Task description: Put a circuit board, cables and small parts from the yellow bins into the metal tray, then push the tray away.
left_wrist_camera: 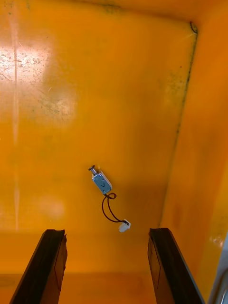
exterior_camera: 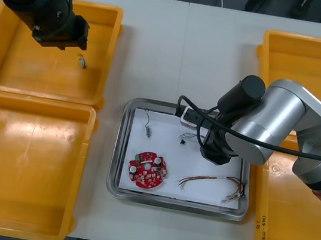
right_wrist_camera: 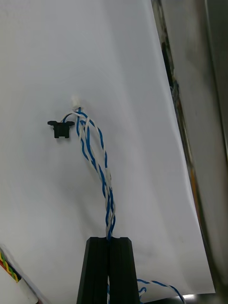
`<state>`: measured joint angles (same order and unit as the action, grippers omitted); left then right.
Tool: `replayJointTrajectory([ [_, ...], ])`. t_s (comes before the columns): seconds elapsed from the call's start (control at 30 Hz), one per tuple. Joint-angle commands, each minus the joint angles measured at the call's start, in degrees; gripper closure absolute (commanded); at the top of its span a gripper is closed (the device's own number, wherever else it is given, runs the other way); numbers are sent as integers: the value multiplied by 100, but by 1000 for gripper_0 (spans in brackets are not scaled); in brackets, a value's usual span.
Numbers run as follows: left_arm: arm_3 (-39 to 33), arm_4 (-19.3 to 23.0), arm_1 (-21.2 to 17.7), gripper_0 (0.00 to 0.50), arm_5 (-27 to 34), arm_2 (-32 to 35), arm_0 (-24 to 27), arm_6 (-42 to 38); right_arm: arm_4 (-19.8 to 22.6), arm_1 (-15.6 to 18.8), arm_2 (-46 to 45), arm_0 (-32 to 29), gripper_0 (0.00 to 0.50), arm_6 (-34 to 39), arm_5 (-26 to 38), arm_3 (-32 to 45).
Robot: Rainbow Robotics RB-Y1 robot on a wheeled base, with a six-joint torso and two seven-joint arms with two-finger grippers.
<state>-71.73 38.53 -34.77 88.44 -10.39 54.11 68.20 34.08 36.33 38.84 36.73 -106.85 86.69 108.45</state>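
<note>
While the right jaws pinch shut on the blue-and-white cable (right_wrist_camera: 97, 161), it trails limp ahead of them over the metal tray (exterior_camera: 118, 150). Left jaws wide open, empty; small metal part (left_wrist_camera: 101, 182) just ahead, between them, on yellow bin (left_wrist_camera: 142, 71) floor. Light, likely slippery: grip body, not wire.
</note>
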Motion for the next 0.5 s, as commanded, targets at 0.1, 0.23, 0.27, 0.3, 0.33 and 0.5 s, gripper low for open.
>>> replayJointTrajectory([
  [0.1,159,-162,-91,0,-187,-103,346,404,-112,102,45,-228,500,-29,-223,44],
  [0.23,282,-214,-29,0,-266,-147,346,440,-121,190,45,-316,500,-37,-390,44],
  [0.27,309,-223,-21,0,-275,-165,346,440,-121,208,45,-316,500,-46,-398,44],
  [0.3,344,-241,6,0,-310,-209,346,440,-121,234,45,-316,500,-55,-407,35],
  [0.33,388,-241,23,0,-345,-235,346,440,-121,252,45,-316,500,-64,-407,44],
  [0.5,564,-206,155,0,-547,-244,346,440,-130,287,45,-316,500,-29,-416,44],
])
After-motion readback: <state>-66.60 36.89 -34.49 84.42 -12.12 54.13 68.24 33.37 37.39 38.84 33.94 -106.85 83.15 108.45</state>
